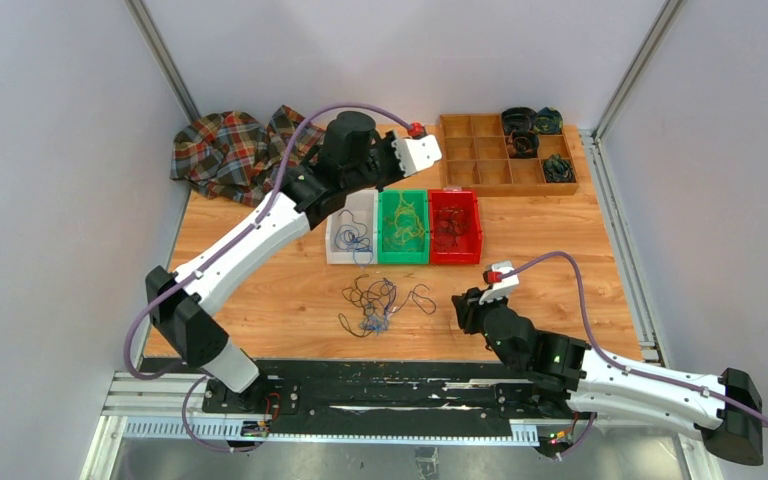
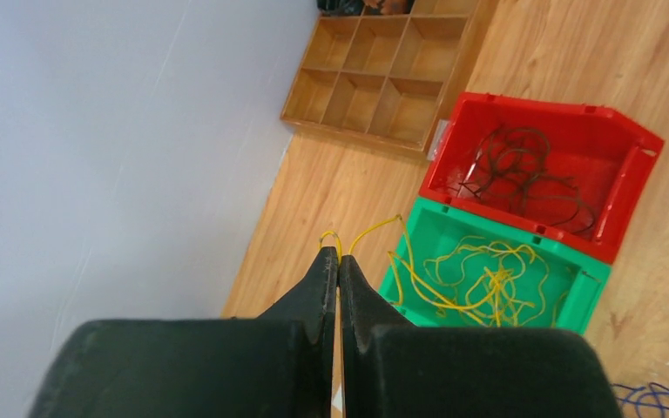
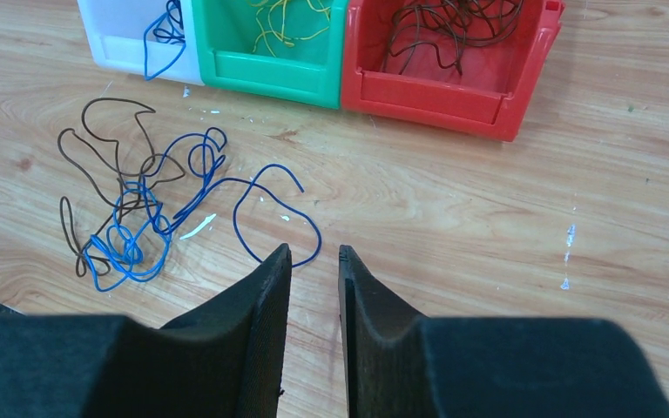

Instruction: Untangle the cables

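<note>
While bins (image 3: 266,74) wall the far side, tangled cables (image 3: 131,226) lie apart.

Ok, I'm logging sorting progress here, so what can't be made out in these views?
Contents of the white bin: the left arm covers part from above; the right wrist view's top edge cuts it.
The dark bundles in the wooden tray: too small from above to identify.
The tangle on the table: knotted or merely overlapping, too fine to tell.
The yellow cable in the left gripper: pinched part hidden between the fingers.
</note>
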`<state>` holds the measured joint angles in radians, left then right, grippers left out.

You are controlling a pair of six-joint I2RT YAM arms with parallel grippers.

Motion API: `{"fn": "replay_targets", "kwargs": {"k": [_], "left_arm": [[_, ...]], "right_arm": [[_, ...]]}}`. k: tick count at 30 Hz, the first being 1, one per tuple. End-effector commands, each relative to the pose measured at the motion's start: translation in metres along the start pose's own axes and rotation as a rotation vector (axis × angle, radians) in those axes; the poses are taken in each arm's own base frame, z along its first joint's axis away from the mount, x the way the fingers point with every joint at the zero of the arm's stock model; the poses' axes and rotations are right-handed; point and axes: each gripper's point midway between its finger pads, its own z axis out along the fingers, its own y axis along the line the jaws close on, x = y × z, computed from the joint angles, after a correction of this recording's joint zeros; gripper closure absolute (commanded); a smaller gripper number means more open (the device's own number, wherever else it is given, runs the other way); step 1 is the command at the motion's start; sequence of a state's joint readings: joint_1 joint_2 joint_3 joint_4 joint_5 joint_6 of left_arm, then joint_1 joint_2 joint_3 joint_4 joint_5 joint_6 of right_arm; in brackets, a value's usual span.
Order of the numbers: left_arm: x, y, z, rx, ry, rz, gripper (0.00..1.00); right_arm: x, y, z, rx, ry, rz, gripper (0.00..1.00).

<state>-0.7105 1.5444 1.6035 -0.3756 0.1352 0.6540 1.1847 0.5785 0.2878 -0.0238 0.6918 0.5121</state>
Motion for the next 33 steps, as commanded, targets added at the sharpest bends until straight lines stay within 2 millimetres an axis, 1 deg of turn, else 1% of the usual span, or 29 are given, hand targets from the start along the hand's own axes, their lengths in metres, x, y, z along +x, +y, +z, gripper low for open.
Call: {"fn": "replay_targets", "kwargs": {"k": [1,3,7,9,10,11,13,15,18,23,28,33], "left_arm": [[0.008,0.008,0.022,-0.049,0.013,0.081,0.99],[0.022,0.002,0.034,-0.034,0.046,0.099,0.99],[0.056,-0.014,0.05,-0.014,0.112,0.148,1.0],[0.071,-0.019,0.057,-0.021,0.151,0.122,0.99],[0.079,-0.026,0.063,0.006,0.182,0.109,1.0],[0.086,-0.033,0.069,0.042,0.219,0.093,1.0],[0.095,-0.039,0.078,0.076,0.276,0.063,1.0],[0.103,-0.042,0.085,0.078,0.297,0.071,1.0],[0.122,-0.055,0.089,0.079,0.293,0.108,0.99],[0.149,-0.078,0.095,0.101,0.305,0.096,0.99],[0.165,-0.096,0.108,0.124,0.322,0.014,1.0],[0.182,-0.113,0.112,0.167,0.348,0.006,1.0]], "right_arm": [[-0.018,0.0,-0.003,0.024,-0.041,0.046,0.73],[-0.021,-0.003,-0.004,0.039,-0.051,0.048,0.72],[-0.026,-0.007,-0.006,0.052,-0.067,0.051,0.71],[-0.026,-0.008,-0.007,0.053,-0.067,0.049,0.71],[-0.027,-0.008,-0.007,0.053,-0.067,0.047,0.71],[-0.027,-0.007,-0.007,0.052,-0.066,0.046,0.71],[-0.029,-0.007,-0.006,0.054,-0.068,0.043,0.7],[-0.031,-0.008,-0.007,0.061,-0.068,0.04,0.7],[-0.033,-0.012,-0.007,0.082,-0.068,0.042,0.7],[-0.03,-0.02,-0.006,0.128,-0.054,0.048,0.7],[-0.027,-0.022,-0.004,0.144,-0.034,0.054,0.7],[-0.026,-0.024,-0.004,0.156,-0.027,0.066,0.7]]}}
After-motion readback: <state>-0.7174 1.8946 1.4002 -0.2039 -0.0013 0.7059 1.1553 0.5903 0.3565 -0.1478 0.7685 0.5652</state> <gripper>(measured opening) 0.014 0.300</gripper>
